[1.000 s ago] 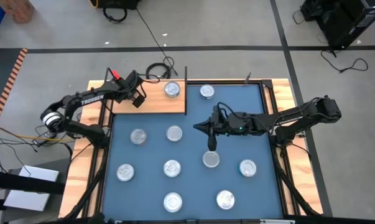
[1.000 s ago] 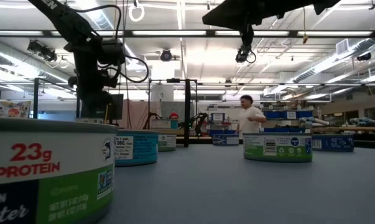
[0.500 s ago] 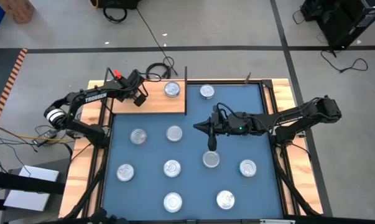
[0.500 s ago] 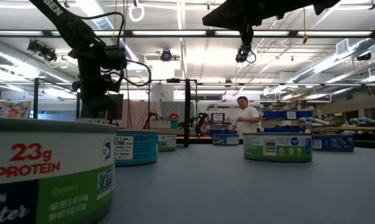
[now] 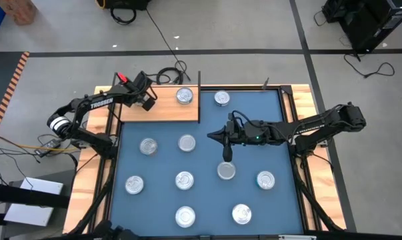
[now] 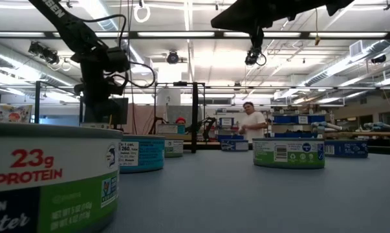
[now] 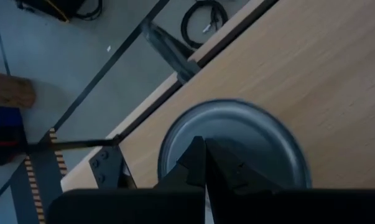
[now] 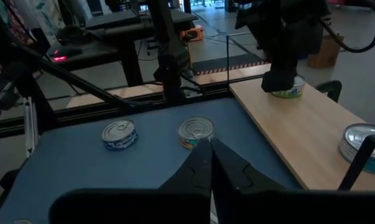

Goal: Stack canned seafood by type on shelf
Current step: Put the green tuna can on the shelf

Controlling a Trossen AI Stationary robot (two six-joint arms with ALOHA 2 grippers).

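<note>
The shelf [image 5: 162, 109] is a light-brown board at the back left of the blue mat [image 5: 204, 160]. One tin of canned seafood [image 5: 184, 96] sits on its right end. My left gripper [image 5: 147, 100] hangs shut over the shelf's left part. Just under its tips, on the wood, stands another tin [image 7: 249, 140], which it is not gripping; the right wrist view shows that tin [image 8: 290, 89] too. My right gripper [image 5: 226, 155] hovers shut above the middle of the mat, next to a tin [image 5: 226, 171]. Several more tins lie spread over the mat [image 5: 148, 146] [image 5: 187, 143] [image 5: 221, 99].
Thin black uprights [image 5: 199, 87] stand at the shelf's corners. Wooden table edges frame the mat. A coiled cable [image 5: 171, 75] lies on the floor behind the shelf. In the low view a large tin [image 6: 49, 175] fills the near left, and a person [image 6: 249, 123] stands far off.
My left gripper has shifted slightly toward the shelf's back edge. The right arm has stayed still. The person in the background has walked a little to the left.
</note>
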